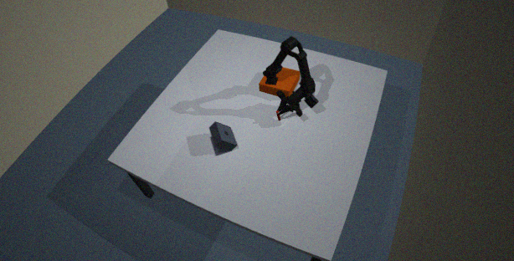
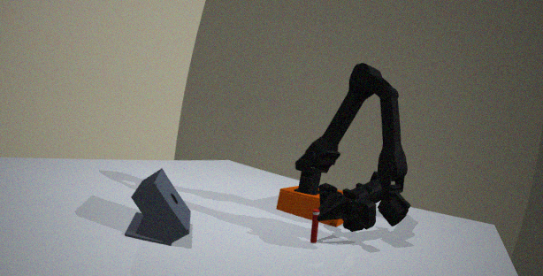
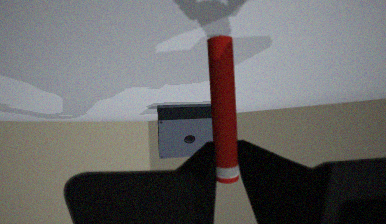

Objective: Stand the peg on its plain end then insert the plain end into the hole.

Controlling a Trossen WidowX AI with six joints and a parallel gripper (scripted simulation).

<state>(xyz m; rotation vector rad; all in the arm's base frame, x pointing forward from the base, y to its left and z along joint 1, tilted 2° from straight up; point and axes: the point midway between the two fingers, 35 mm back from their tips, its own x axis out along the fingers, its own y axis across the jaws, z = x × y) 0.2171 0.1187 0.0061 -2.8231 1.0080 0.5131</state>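
Observation:
The red peg (image 1: 279,116) (image 2: 314,228) (image 3: 223,100) is nearly upright, with its white band at the upper end and its plain end down. My gripper (image 1: 279,113) (image 2: 317,217) (image 3: 225,148) is shut on the peg near the banded end, reaching in roughly level from the side. The plain end is at or just above the table; I cannot tell whether it touches. The grey sloped panel (image 1: 222,141) (image 2: 178,214) (image 3: 171,145) stands apart from the peg. Its dark hole (image 1: 226,133) (image 2: 174,198) (image 3: 189,139) is empty.
The orange base block (image 1: 280,83) (image 2: 297,203) lies under the arm, behind the gripper. The white table (image 1: 293,189) (image 2: 248,257) carries the arm's shadows. The panel has a thin foot plate (image 2: 141,232) at its back.

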